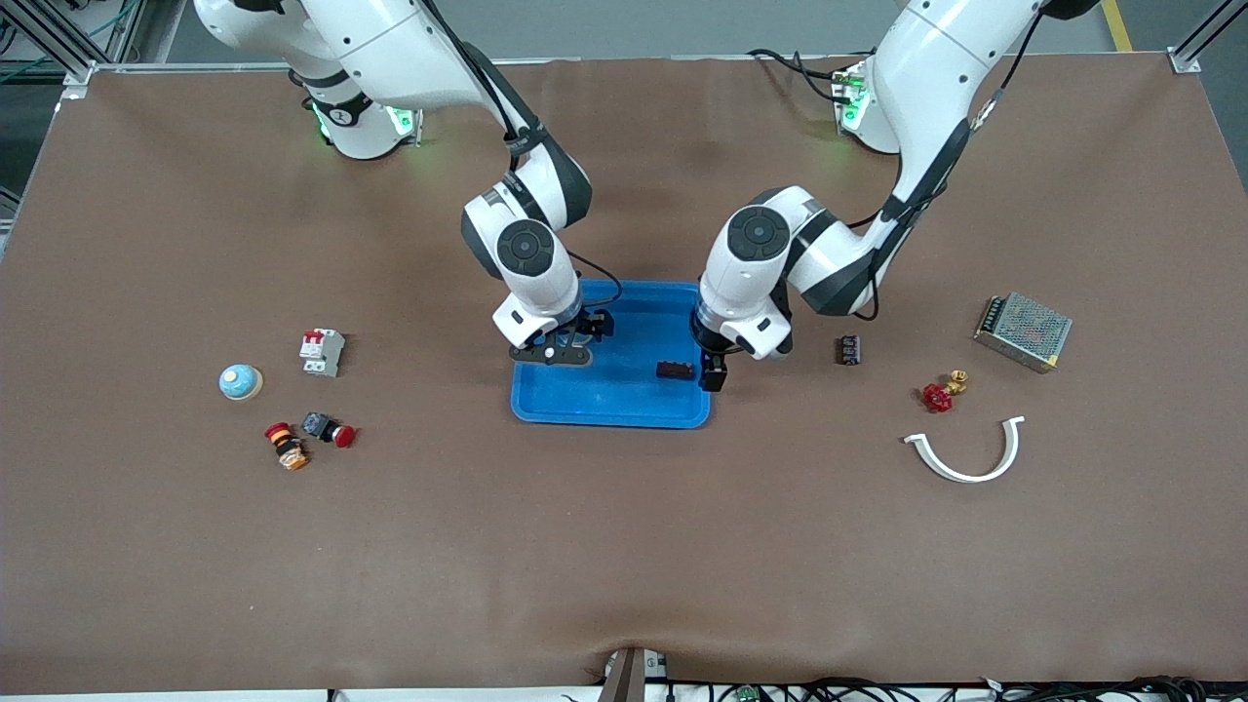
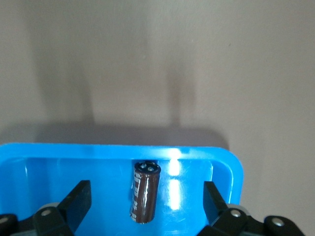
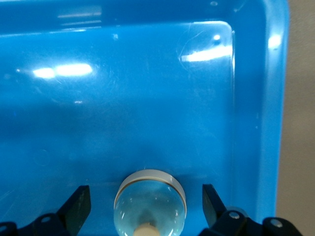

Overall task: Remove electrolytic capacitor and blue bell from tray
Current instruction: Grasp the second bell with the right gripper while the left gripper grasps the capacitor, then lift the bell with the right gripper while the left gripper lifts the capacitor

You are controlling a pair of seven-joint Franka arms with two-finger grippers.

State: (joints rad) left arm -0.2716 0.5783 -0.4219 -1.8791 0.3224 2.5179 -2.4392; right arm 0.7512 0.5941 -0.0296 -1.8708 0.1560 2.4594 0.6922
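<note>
Tray [image 1: 624, 405] | capacitor [image 2: 144, 192], bell [image 3: 150, 204] inside | grippers spread over each

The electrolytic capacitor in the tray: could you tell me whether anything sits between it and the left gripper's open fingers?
Nothing visible does. The electrolytic capacitor lies on the tray, between the open fingers of the left gripper.

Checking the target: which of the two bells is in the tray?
The bell under the open right end effector, inside the blue tray. The other bell sits out on the table, toward the right arm's end.
</note>
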